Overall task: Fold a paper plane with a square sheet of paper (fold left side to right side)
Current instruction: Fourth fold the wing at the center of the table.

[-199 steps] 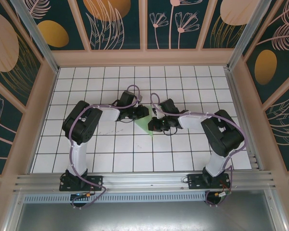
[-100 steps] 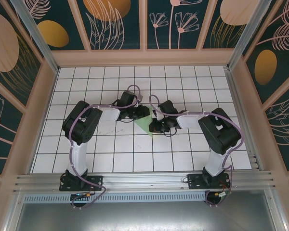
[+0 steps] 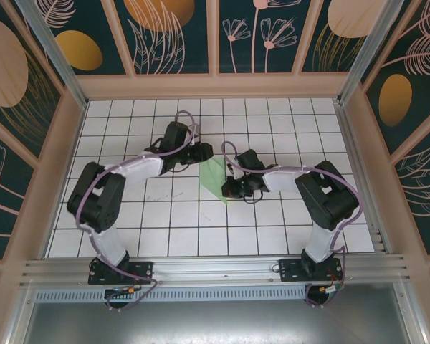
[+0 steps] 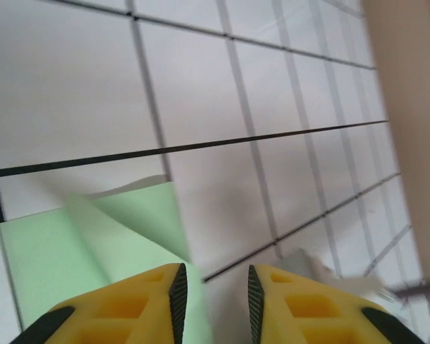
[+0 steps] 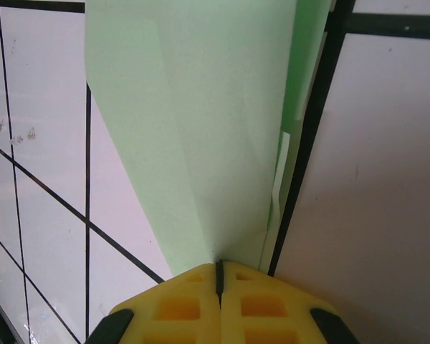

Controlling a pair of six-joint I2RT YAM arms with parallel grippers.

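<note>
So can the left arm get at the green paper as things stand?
Probably yes. The left arm has its jaws open right at the edge of the green paper, with nothing in the way. The right arm has its jaws shut on the other end, clear of it.

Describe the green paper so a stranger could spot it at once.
Look at the white grid table inside the patterned walls. Near its centre, between the left tool and the right tool, lies the square sheet of paper, partly folded. It is the only green thing: pale, plain, tapering toward the right tool.
</note>
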